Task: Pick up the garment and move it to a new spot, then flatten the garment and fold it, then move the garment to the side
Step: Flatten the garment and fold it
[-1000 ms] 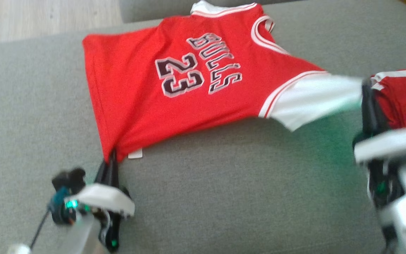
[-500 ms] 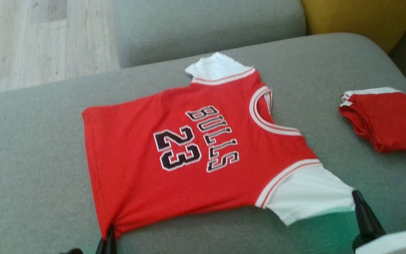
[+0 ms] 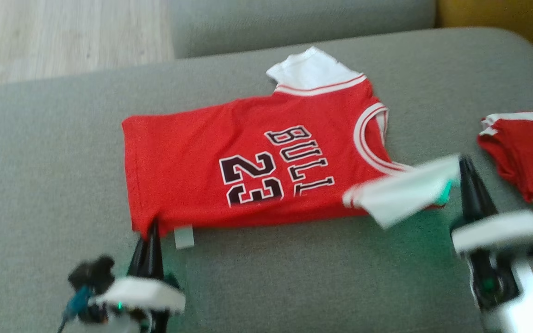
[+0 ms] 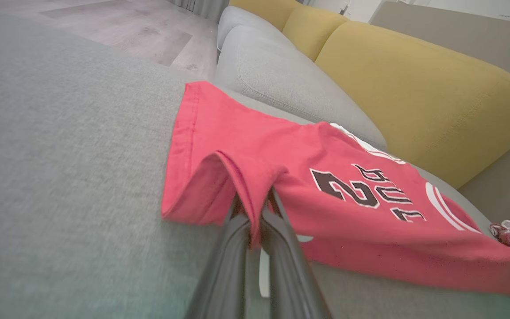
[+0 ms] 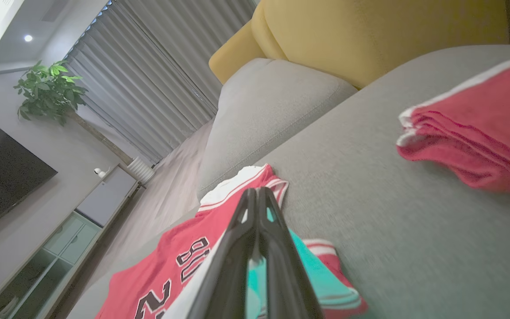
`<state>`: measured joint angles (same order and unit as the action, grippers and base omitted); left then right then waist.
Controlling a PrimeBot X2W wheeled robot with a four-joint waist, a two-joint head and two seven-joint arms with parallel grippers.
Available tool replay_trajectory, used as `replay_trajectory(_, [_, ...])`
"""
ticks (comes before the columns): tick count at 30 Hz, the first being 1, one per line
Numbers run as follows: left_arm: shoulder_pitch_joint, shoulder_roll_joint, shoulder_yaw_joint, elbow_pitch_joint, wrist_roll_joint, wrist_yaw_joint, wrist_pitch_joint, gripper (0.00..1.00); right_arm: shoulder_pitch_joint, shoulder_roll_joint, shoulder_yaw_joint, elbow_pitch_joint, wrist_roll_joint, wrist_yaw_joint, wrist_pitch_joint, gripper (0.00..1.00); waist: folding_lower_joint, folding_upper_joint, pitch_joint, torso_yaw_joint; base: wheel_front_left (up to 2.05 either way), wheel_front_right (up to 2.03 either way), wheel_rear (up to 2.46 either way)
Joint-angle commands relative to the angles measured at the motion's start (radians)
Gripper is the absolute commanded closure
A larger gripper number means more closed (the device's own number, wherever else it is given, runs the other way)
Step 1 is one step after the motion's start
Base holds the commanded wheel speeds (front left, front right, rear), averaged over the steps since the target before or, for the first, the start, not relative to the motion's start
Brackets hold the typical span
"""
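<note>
The garment [image 3: 248, 152] is a red jersey with white sleeves and black "23" lettering, lying on the grey sofa cushion [image 3: 40, 162]. My left gripper [image 3: 151, 226] is shut on its near hem corner, and in the left wrist view red cloth [image 4: 326, 195] bunches up between the closed fingers of that gripper [image 4: 255, 201]. My right gripper [image 3: 464, 162] is shut on the end of the near white sleeve [image 3: 405, 192], which hangs lifted off the cushion. From the right wrist, that gripper [image 5: 257, 191] shows closed fingers with the jersey [image 5: 175, 261] below them.
A second red garment, folded [image 3: 525, 152], lies at the cushion's right edge [image 5: 481, 133]. A grey back cushion [image 4: 281, 75] and yellow cushions [image 4: 414, 88] stand behind. Wooden floor [image 3: 63, 37] lies past the far left edge. Bare grey cushion stretches to the left and front.
The head camera has shifted. My right gripper has drawn the white sleeve in toward the jersey's body. The left gripper still holds the hem corner.
</note>
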<state>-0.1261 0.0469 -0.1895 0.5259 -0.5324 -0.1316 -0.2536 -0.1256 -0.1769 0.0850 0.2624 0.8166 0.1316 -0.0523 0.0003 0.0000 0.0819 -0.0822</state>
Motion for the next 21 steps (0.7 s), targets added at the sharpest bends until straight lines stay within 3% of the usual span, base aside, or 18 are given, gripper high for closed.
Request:
replay_trajectory(1, [-0.056, 0.004, 0.022, -0.013, -0.007, 0.007, -0.008, 1.00, -0.062, -0.001, 0.010, -0.013, -0.019, -0.001, 0.002, 1.00, -0.0003, 0.0000, 0.034, 0.022, 0.00, 0.00, 0.00])
replay_trajectory(10, [-0.237, 0.003, -0.015, 0.108, -0.014, 0.081, -0.008, 1.00, -0.341, 0.051, -0.020, 0.252, -0.168, -0.001, -0.067, 1.00, -0.0003, 0.0000, 0.102, 0.053, 0.00, 0.00, 0.00])
replay_trajectory(11, [-0.248, 0.003, -0.012, 0.114, -0.015, 0.093, -0.008, 1.00, -0.365, 0.057, -0.023, 0.282, -0.180, -0.001, -0.083, 0.80, -0.0003, 0.0000, 0.103, 0.056, 0.00, 0.00, 0.00])
replay_trajectory(12, [-0.255, 0.003, -0.010, 0.117, -0.013, 0.103, -0.008, 1.00, -0.385, 0.061, -0.028, 0.312, -0.193, -0.001, -0.103, 0.30, -0.0003, 0.0000, 0.103, 0.059, 0.00, 0.00, 0.00])
replay_trajectory(13, [-0.260, 0.003, -0.006, 0.115, -0.008, 0.115, -0.008, 0.62, -0.404, 0.064, -0.034, 0.339, -0.208, -0.001, -0.126, 0.00, -0.0003, 0.0000, 0.104, 0.062, 0.00, 0.00, 0.00])
replay_trajectory(14, [-0.262, 0.003, -0.001, 0.111, -0.004, 0.127, -0.008, 0.10, -0.419, 0.067, -0.037, 0.361, -0.222, -0.001, -0.145, 0.00, -0.0003, 0.0000, 0.102, 0.065, 0.00, 0.00, 0.00])
replay_trajectory(15, [-0.259, 0.003, 0.002, 0.109, 0.000, 0.137, -0.008, 0.00, -0.430, 0.068, -0.035, 0.379, -0.238, -0.001, -0.161, 0.00, -0.0003, 0.0000, 0.100, 0.067, 0.00, 0.00, 0.00])
replay_trajectory(21, [-0.194, 0.003, 0.036, 0.042, 0.089, 0.195, -0.008, 0.00, -0.410, 0.034, 0.003, 0.393, -0.406, -0.001, -0.208, 0.00, -0.0003, 0.0000, 0.074, 0.080, 0.00, 0.00, 0.00])
